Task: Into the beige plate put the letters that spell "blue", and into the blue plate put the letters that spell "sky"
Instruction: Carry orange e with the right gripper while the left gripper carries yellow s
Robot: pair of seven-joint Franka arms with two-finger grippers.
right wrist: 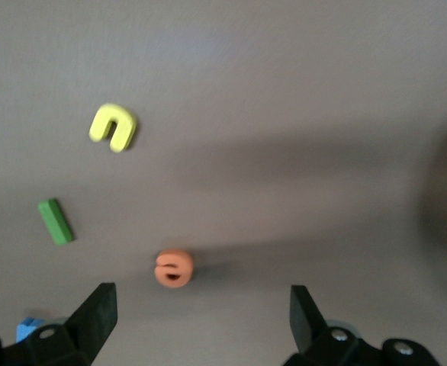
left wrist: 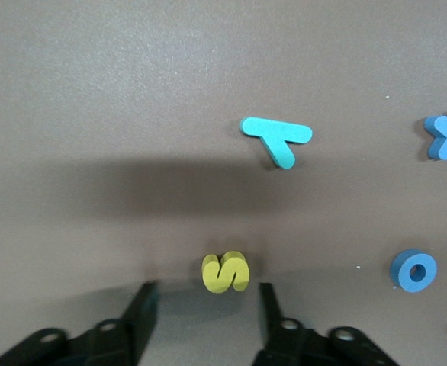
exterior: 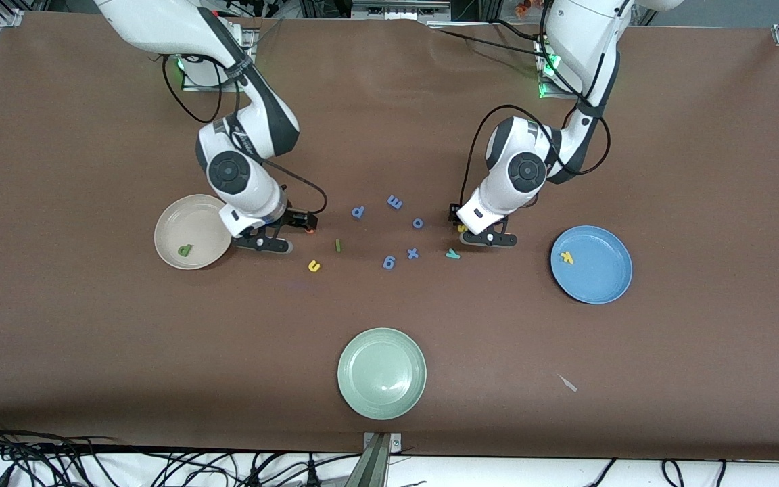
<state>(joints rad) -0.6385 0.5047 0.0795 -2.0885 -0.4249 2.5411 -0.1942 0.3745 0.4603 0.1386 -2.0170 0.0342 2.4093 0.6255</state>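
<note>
Brown tabletop was seen in the front view, with the green b [exterior: 184, 251] already lying in the beige plate [exterior: 174, 220] and the yellow k [exterior: 567, 258] in the blue plate [exterior: 599, 287]. The left gripper [exterior: 488, 238] was held low beside the teal y [exterior: 453, 254]; the right gripper [exterior: 269, 242] was set between the beige plate and the yellow u [exterior: 314, 266].

From the left wrist view, the yellow s [left wrist: 225, 272] was framed just ahead of the left gripper [left wrist: 207, 305], whose fingers [left wrist: 141, 305] were parted either side of it, not yet touching, presumably lined up for a pinch.

From the right wrist view, the orange e [right wrist: 174, 268] was caught just ahead of the right gripper [right wrist: 200, 309], spread wide; the dark-green l [right wrist: 56, 221] was left nearby, ungrasped.
</note>
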